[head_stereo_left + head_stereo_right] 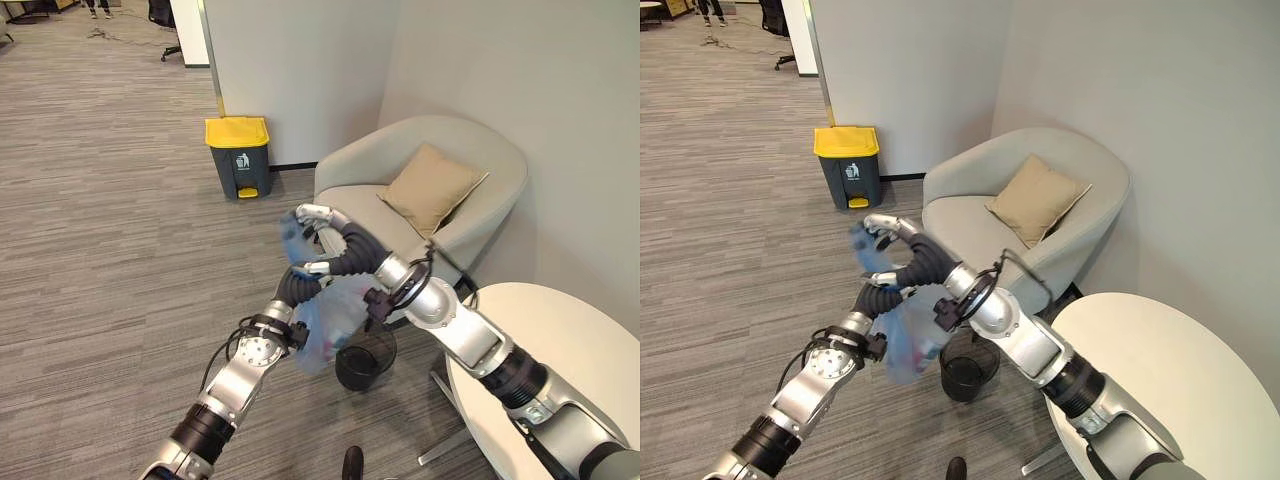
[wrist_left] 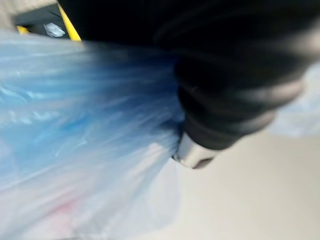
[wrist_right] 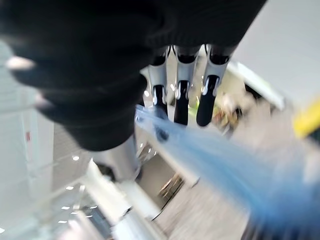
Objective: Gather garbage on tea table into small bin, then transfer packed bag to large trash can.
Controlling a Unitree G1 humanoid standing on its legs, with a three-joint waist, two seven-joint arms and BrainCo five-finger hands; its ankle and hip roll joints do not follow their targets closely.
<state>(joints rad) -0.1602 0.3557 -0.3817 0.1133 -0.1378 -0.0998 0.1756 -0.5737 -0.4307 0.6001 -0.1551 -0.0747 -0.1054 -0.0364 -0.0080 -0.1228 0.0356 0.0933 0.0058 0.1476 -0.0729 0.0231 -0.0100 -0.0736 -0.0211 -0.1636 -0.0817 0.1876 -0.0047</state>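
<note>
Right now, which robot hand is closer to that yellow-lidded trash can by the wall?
The right robot hand. It reaches out furthest, raised at the top of the blue bag, toward the trash can. The left robot hand sits lower and further back, against the bag.

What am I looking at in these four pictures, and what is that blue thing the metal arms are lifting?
This is a humanoid robot seen through its own cameras. Two pictures come from its head, looking down; the other two come from cameras on its wrists, very close up. Its left hand holds up a blue plastic bag of rubbish. The bag hangs above a small black bin on the floor. To the right is a round pale table, and behind is an armchair with a tan cushion. The large trash can with a yellow lid stands by the wall.
</note>
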